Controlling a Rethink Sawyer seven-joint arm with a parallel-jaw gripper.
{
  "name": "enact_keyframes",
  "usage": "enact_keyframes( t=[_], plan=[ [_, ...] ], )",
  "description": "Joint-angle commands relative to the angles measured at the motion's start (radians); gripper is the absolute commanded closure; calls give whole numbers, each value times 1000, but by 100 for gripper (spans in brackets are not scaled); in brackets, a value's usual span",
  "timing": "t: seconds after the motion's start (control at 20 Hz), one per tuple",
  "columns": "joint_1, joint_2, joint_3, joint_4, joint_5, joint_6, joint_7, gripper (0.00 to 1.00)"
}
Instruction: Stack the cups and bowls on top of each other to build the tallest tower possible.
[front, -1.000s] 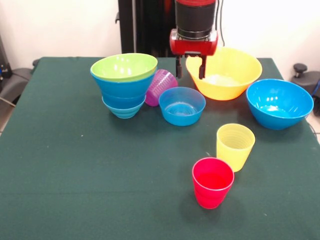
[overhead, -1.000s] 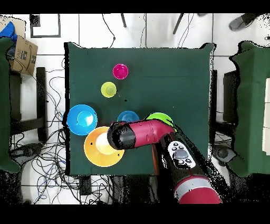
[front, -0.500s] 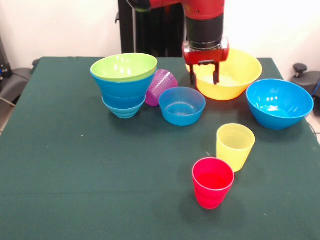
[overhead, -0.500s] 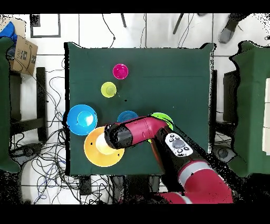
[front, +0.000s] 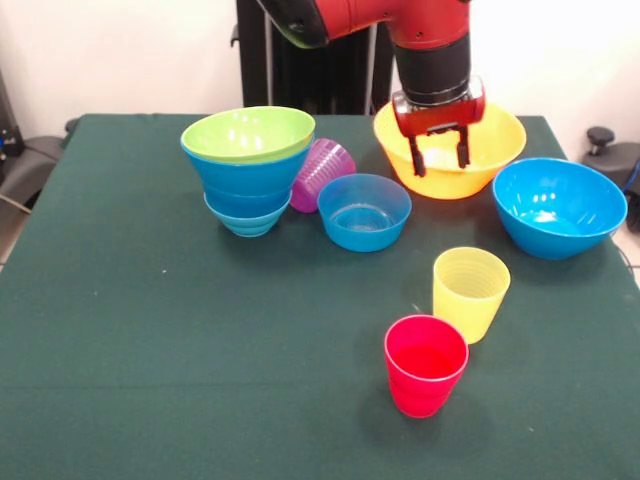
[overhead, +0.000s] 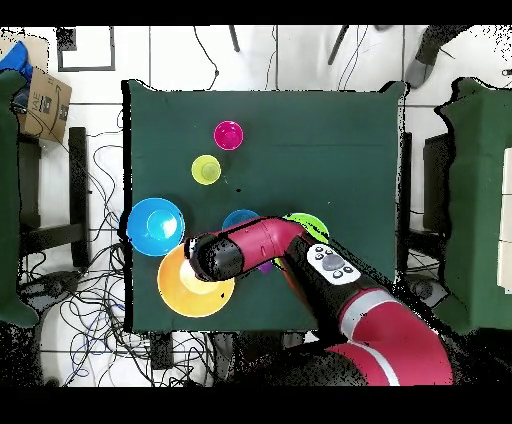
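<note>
Over the yellow bowl (front: 487, 150), the arm reaches down, its gripper (front: 437, 156) spread apart and empty. Glossy, wide, the bowl sits upright on the desk (front: 200, 330).

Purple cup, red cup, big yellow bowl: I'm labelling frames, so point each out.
purple cup (front: 322, 172), front view, on its ribbed side.
red cup (front: 425, 378), front view, on its outer wall.
big yellow bowl (front: 497, 140), front view, on its right rim.
</note>
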Motion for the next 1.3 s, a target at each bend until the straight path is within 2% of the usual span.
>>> enact_keyframes(
  t=[0.05,0.5,0.75,0.8,1.0,1.3],
  plan=[
    [-29,48,118,45,-95,107,-258,0],
    [-84,147,188,21,-146,124,-327,0],
    [-93,157,195,16,-180,118,-310,0],
    [-80,180,179,-9,-198,109,-297,0],
    [-68,161,147,-25,-233,112,-269,0],
    [-76,151,142,-37,-254,153,-296,0]
  ],
)
